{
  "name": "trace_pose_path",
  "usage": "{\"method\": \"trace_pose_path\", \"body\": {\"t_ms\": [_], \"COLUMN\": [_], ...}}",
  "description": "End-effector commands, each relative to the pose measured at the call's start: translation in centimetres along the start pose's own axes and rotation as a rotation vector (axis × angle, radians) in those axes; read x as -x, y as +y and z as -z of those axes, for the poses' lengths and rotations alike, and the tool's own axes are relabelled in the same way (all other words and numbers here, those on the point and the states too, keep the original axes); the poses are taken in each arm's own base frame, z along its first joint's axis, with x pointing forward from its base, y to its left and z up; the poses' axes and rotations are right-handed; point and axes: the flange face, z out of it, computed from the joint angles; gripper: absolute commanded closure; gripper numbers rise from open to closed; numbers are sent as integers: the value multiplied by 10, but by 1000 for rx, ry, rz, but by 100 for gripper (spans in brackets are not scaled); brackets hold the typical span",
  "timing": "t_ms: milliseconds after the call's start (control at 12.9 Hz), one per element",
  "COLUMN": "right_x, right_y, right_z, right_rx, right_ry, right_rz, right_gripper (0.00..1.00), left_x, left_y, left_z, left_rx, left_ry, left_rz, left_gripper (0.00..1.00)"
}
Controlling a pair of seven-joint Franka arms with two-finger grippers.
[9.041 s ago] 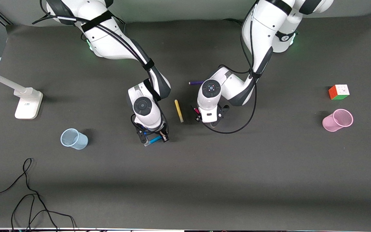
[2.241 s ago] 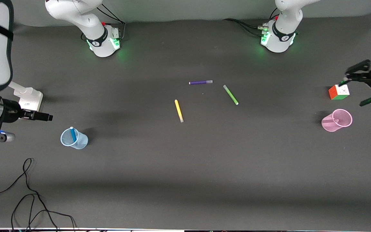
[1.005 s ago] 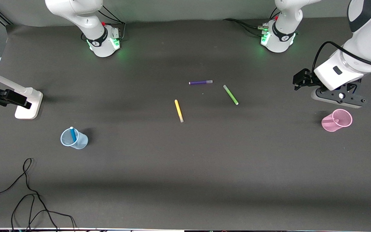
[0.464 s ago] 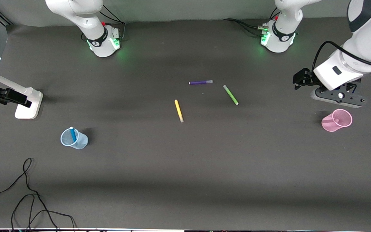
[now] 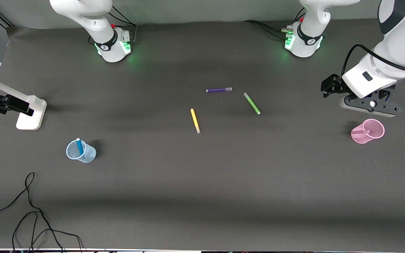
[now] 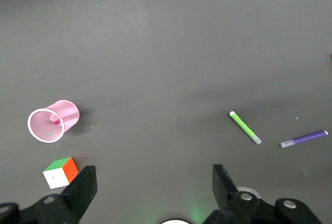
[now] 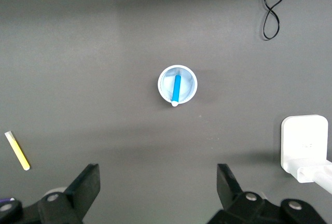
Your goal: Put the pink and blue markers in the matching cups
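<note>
Only the pink marker's (image 6: 53, 116) tip shows inside the translucent pink cup (image 6: 49, 125); blue marker (image 7: 176, 89) leans in the blue cup (image 7: 178, 85). Left claw (image 6: 150, 182) and right claw (image 7: 158, 185) hang released above the desk (image 5: 202, 182).

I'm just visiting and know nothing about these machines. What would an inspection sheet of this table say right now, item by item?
Surface: dark grey table mat, flat.
Job's things: blue marker stands in the blue cup; pink marker is in the pink cup.
Clutter: yellow pen, green pen and purple pen lie mid-table; colour cube beside the pink cup.
Grippers: left tool open, empty, raised at the left arm's end of the table; right tool open, empty, raised at the right arm's end.
Cables: loose black cable on the mat, nearer the camera than the blue cup.
Surroundings: white stand at the right arm's end.
</note>
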Motion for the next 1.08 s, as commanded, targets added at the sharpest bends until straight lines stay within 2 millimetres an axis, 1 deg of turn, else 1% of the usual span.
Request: {"method": "trace_pose_path", "body": {"t_ms": [0,155,232,309,386,464,541,850,1005], "right_x": [11,11,11,11,11,10,10,10,10], "right_y": [3,2,1,1,1,1,0,-8,-7], "right_z": [6,6,6,6,6,6,5,4,4], "right_rx": [19,21,21,21,21,21,23,53,52], "right_ry": [-3,-5,-4,-3,-3,-5,-5,-9,-9], "right_rz": [59,65,65,64,64,64,64,88,86], "right_gripper": [0,0,0,0,0,0,0,0,0], "left_x": [2,3,4,5,3,6,9,7,7], "left_y": [-7,-12,-13,-19,-21,-21,-20,-20,-21], "left_z": [6,3,1,1,-3,-11,-13,-14,-14], "left_rx": [-5,-4,-3,-2,0,-1,-3,-2,-2], "left_ry": [-6,-16,-27,-30,-33,-48,-52,-47,-47], "left_rz": [3,-30,-34,-23,-20,-18,-18,-19,-16], "left_gripper": [1,1,1,1,1,1,1,1,1]}}
